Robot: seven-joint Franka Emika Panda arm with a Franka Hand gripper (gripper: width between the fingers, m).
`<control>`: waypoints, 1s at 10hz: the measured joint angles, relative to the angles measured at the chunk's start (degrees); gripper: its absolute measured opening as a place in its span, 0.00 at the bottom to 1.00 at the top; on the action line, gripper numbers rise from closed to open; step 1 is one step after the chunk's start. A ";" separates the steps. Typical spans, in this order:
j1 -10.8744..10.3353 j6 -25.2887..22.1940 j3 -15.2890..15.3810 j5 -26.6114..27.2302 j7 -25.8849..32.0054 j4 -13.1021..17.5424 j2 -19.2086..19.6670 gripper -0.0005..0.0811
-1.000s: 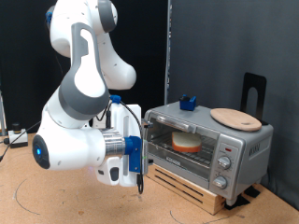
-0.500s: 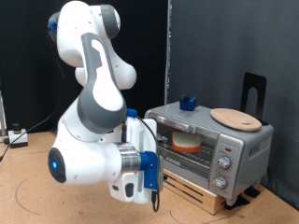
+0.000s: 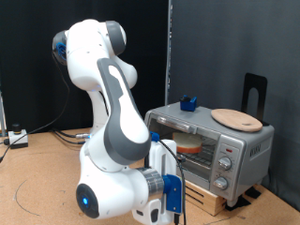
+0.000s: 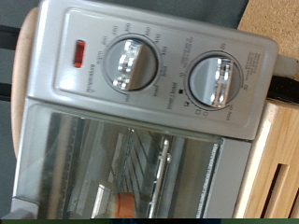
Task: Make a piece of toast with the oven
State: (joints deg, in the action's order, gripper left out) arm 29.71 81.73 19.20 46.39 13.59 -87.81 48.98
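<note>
The silver-grey oven [image 3: 220, 150] stands on a wooden pallet at the exterior view's right, with its glass door closed. The piece of toast [image 3: 187, 143] lies inside on the rack, behind the glass. My gripper [image 3: 174, 204] hangs low in front of the oven's left part, near the exterior view's bottom, with nothing seen between its fingers. The wrist view shows the oven's front panel [image 4: 159, 65] close up, with two knobs [image 4: 129, 63] [image 4: 220, 81] and a red lamp [image 4: 78, 53]. An orange edge of the toast [image 4: 126, 203] shows through the door. The fingers do not show in the wrist view.
A round tan wooden board [image 3: 234, 118] and a small blue object [image 3: 188, 103] lie on the oven's top. A black stand [image 3: 255, 92] rises behind the oven. The wooden pallet [image 3: 202, 194] sticks out under the oven. Cables lie at the exterior view's left [image 3: 19, 139].
The arm has swung towards the exterior view's right and lower. The gripper went from left of the oven to low in front of it.
</note>
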 joint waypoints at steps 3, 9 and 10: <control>-1.18 0.94 0.20 0.00 0.37 0.90 2.08 1.00; -4.65 4.73 1.46 0.29 0.59 -0.31 3.57 1.00; -5.18 5.39 1.64 0.46 0.59 -0.91 3.68 1.00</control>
State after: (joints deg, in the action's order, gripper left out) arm 24.53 87.11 20.84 46.85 14.18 -88.72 52.67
